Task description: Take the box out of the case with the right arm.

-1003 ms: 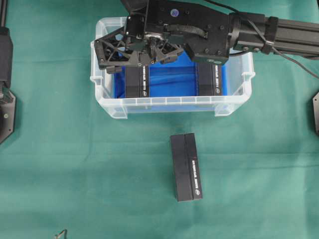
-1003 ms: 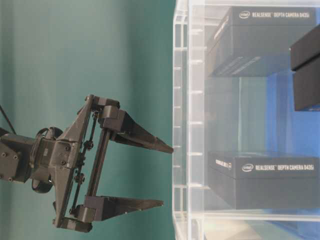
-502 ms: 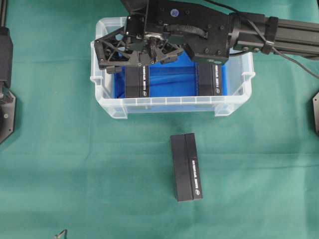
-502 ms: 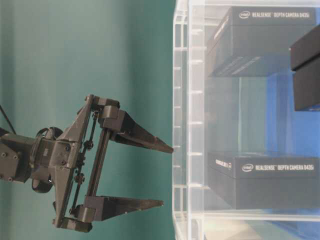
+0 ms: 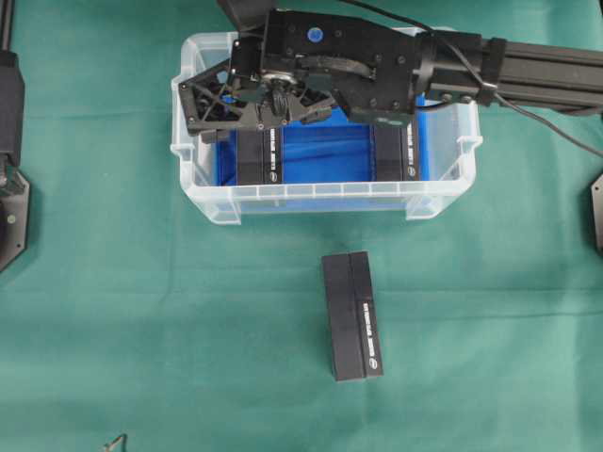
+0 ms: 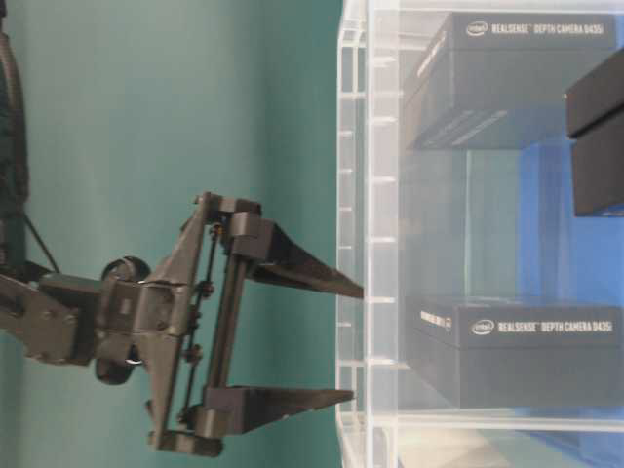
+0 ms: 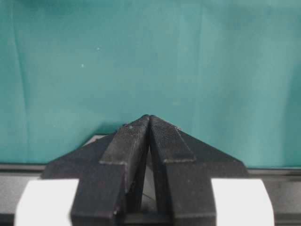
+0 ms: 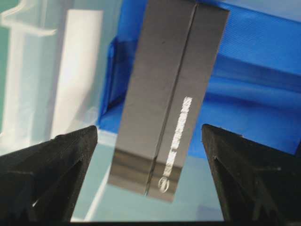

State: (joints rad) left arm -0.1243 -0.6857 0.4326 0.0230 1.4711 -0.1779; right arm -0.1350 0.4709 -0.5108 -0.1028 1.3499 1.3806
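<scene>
The clear case (image 5: 325,198) with its blue lining (image 8: 254,70) stands at the back of the green cloth. Inside it lie two black boxes, one at the left (image 5: 259,158) and one at the right (image 5: 394,155). My right gripper (image 5: 264,118) hangs open over the left box (image 8: 169,84), which sits below and between the two black fingertips (image 8: 80,141) without touching them. From table level the open right gripper (image 6: 358,343) has its tips at the case's wall (image 6: 351,195), near that box (image 6: 517,351). My left gripper (image 7: 149,117) is shut and holds nothing.
Another black box (image 5: 351,315) lies on the cloth in front of the case. Parts of the left arm (image 5: 11,169) stand at the left edge. A small metal piece (image 5: 115,441) sits at the bottom left. The right arm's boom (image 5: 528,71) spans the case's right side.
My right gripper has shifted a little toward the case, still open. The boxes and the left gripper have not moved.
</scene>
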